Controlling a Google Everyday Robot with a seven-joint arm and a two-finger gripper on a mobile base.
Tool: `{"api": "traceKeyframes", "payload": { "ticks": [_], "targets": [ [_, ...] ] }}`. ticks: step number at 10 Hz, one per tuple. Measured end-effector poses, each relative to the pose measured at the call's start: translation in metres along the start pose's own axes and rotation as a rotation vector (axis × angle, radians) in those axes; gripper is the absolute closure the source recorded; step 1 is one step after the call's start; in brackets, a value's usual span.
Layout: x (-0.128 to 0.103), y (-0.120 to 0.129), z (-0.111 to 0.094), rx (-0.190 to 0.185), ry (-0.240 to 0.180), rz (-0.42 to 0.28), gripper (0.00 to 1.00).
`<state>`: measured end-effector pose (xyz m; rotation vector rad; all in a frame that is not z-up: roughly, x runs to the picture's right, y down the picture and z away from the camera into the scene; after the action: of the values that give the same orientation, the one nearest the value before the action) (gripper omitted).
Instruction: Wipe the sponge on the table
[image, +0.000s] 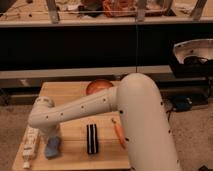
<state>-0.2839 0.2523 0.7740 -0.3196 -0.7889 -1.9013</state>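
The blue-grey sponge (52, 148) lies flat on the light wooden table (75, 159), near its front left corner. My gripper (52, 140) comes down from the white wrist (42, 114) onto the sponge's top and is about half open on it. The arm's bulky white forearm (90, 107) crosses the table from the right and hides the fingers' upper part.
A white bottle-like object (30, 143) lies just left of the sponge at the table's left edge. A black block with white stripes (91, 138) stands to the sponge's right, then an orange carrot (119, 133). An orange bowl (98, 86) sits at the back.
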Motion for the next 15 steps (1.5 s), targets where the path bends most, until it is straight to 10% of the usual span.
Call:
{"api": "traceKeyframes", "payload": {
  "ticks": [4, 9, 15],
  "targets": [
    [0.049, 0.058, -0.002, -0.009, -0.005, 0.113, 0.48],
    [0.005, 0.149, -0.021, -0.009, 0.005, 0.253, 0.48],
    [-0.051, 0.098, -0.012, -0.020, -0.007, 0.149, 0.48]
  ]
}}
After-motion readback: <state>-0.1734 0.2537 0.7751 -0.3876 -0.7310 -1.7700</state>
